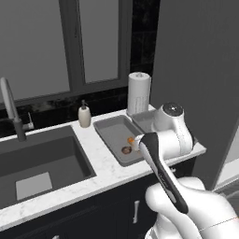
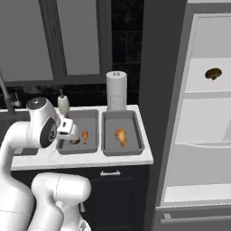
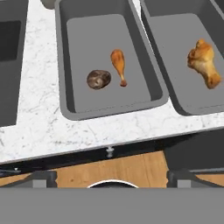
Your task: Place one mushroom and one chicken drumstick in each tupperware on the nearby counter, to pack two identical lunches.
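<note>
Hovering above the counter (image 3: 39, 113) with gripper (image 3: 109, 178) spread wide, empty. Left tub (image 3: 65, 94) holding mushroom (image 3: 98, 79) with small drumstick (image 3: 119, 65) at its 2 o'clock — just beside. Right tub (image 3: 175, 94) holding bigger drumstick (image 3: 204, 62). Second mushroom (image 2: 213, 73) on fridge shelf (image 2: 212, 86).

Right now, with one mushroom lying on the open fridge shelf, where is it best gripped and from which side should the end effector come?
The mushroom rests cap up on a white fridge shelf, beside the counter. Probably grip across its rounded brown cap, coming in from the open front, roughly level, since the shelf above seems to leave little room for a reach from above. The open end effector hangs over the left tupperware.
</note>
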Tool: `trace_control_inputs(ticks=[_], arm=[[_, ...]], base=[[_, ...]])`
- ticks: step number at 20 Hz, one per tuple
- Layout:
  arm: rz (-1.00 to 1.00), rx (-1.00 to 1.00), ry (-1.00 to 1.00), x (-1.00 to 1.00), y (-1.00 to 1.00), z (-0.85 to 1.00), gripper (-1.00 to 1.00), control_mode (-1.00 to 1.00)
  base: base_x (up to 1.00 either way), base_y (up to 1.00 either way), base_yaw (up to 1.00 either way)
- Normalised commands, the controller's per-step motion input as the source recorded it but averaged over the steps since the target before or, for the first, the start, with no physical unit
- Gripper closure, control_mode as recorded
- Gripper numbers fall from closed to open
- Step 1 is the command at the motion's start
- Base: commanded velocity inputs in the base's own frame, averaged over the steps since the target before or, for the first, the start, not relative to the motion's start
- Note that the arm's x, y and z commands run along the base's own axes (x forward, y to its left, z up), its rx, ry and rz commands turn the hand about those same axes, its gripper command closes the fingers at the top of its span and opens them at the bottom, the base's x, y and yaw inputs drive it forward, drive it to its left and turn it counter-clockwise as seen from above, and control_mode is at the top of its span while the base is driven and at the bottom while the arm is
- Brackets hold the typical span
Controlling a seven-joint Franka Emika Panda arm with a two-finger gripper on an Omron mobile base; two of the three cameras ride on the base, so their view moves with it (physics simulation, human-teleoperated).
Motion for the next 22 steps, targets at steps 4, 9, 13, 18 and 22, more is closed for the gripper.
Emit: trace_control_inputs(ticks=[4, 9, 13, 18, 22], arm=[[0.00, 0.00, 0.00, 0.00, 0.00, 0.00, -1.00, 1.00], [0.00, 0.00, 0.00, 0.00, 0.00, 0.00, -1.00, 1.00], [0.00, 0.00, 0.00, 0.00, 0.00, 0.00, -1.00, 1.00], [0.00, 0.00, 0.00, 0.00, 0.00, 0.00, -1.00, 1.00], [0.00, 0.00, 0.00, 0.00, 0.00, 0.00, -1.00, 1.00]], base=[[-0.52, -0.90, -0.34], [-0.28, -1.00, -0.35], [0.04, -1.00, -0.21], [0.39, -1.00, -0.02], [0.58, -0.52, 0.05]])
